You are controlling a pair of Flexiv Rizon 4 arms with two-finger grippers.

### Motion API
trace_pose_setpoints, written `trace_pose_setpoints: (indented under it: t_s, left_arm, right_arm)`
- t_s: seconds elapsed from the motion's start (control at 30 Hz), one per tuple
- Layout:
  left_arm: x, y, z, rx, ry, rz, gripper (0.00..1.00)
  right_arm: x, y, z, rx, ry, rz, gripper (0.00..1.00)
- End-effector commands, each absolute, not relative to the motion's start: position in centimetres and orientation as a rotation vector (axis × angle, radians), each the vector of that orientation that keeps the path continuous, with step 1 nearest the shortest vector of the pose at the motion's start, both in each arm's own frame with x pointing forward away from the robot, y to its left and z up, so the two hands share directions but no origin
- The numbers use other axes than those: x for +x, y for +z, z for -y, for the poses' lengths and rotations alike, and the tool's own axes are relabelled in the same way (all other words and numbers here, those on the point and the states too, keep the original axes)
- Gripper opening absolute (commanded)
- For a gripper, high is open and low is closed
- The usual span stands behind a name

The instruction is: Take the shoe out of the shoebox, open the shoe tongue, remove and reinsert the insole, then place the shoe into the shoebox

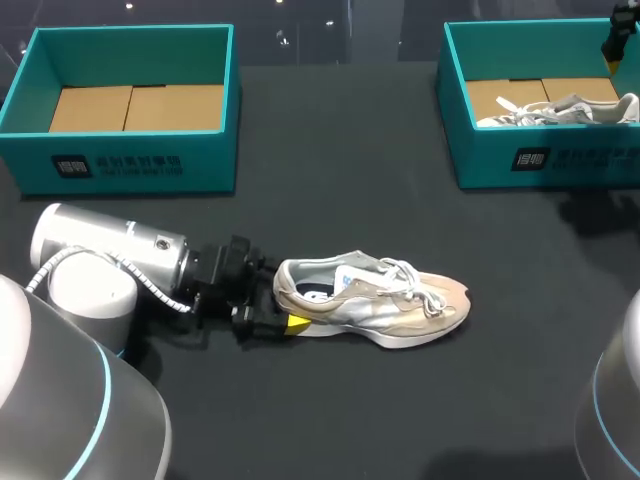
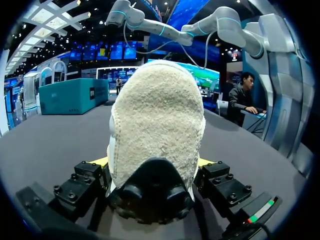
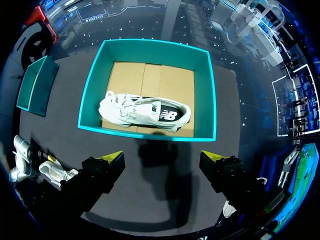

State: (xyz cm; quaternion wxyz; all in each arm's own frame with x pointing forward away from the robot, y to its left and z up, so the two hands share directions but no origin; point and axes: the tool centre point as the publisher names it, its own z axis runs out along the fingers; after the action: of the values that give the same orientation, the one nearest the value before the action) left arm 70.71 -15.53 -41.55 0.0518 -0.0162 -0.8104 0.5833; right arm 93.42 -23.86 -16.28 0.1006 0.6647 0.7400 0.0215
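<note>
Shoe [image 1: 375, 300] lay on its sole on the table [image 1: 330, 160], outside any box. The left gripper [image 2: 152, 162] pinched its heel from both sides, probably to steady it for work on tongue and insole. The right gripper [image 3: 162, 160], fingers spread wide, hovered above the right shoebox [image 3: 150, 44], which held a second shoe [image 3: 142, 112]. A black printed label [image 1: 575, 157] marked the box front and was left unread.

There are two teal shoeboxes: left shoebox [image 1: 130, 160], right shoebox [image 1: 560, 160]. Two shoes: loose shoe [image 1: 375, 300], boxed shoe [image 1: 565, 110]. Two claws: left claw [image 2: 154, 162], right claw [image 3: 162, 161].
</note>
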Motion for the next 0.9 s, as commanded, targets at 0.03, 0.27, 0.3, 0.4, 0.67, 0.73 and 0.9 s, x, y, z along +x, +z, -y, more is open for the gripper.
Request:
trace_pose_setpoints:
  t_s: [0.03,0.27,0.3,0.4,0.67,0.73,0.9]
  left_arm:
    - [70.4,-41.7,15.0,-0.048,1.775,2.467,0.0]
    - [70.4,-41.7,15.0,-0.048,1.775,2.467,0.0]
    - [70.4,-41.7,15.0,-0.048,1.775,2.467,0.0]
    - [70.4,-41.7,15.0,-0.048,1.775,2.467,0.0]
    - [70.4,-41.7,15.0,-0.048,1.775,2.467,0.0]
    - [70.4,-41.7,15.0,-0.048,1.775,2.467,0.0]
    - [70.4,-41.7,15.0,-0.048,1.775,2.467,0.0]
  right_arm:
    - [93.4,-16.3,23.8,1.965,0.062,-2.184,1.0]
    - [93.4,-16.3,23.8,1.965,0.062,-2.184,1.0]
    - [93.4,-16.3,23.8,1.965,0.062,-2.184,1.0]
    - [93.4,-16.3,23.8,1.965,0.062,-2.184,1.0]
    - [91.2,-16.5,21.2,1.985,0.073,-2.155,1.0]
    - [89.8,-16.3,20.3,2.014,0.091,-2.134,1.0]
    - [85.2,-15.5,16.4,2.036,0.105,-2.083,1.0]
